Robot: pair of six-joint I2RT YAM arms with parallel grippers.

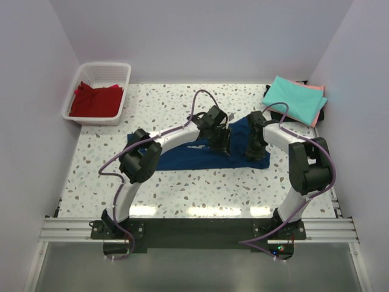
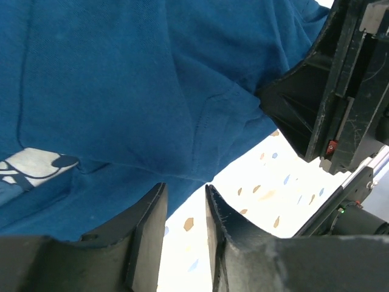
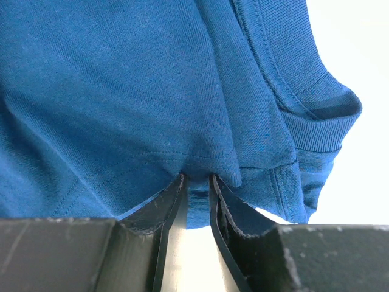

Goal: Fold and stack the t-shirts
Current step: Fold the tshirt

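1. Speckled terrazzo table [image 1: 182,188]: carries everything listed below.
2. Navy blue t-shirt [image 1: 182,157]: lies crumpled across the table centre under both grippers. A pale print [image 2: 30,167] shows at 8 o'clock in the left wrist view.
3. White slotted basket [image 1: 126,88]: stands at 10 o'clock on the table. It holds one bunched red t-shirt [image 1: 96,102].
4. Folded stack at 2 o'clock: a teal t-shirt [image 1: 295,100] lies on a salmon-pink t-shirt [image 1: 315,87], whose edge shows along the far and right sides.
5. Right gripper [image 3: 197,179]: pinches a fold of the navy blue t-shirt near its ribbed collar [image 3: 316,121]. Cloth fills the narrow gap between the fingers.
6. Left gripper [image 2: 184,188]: jaws parted with bare table showing between them. The shirt's hem lies just at the fingertips, not clamped.
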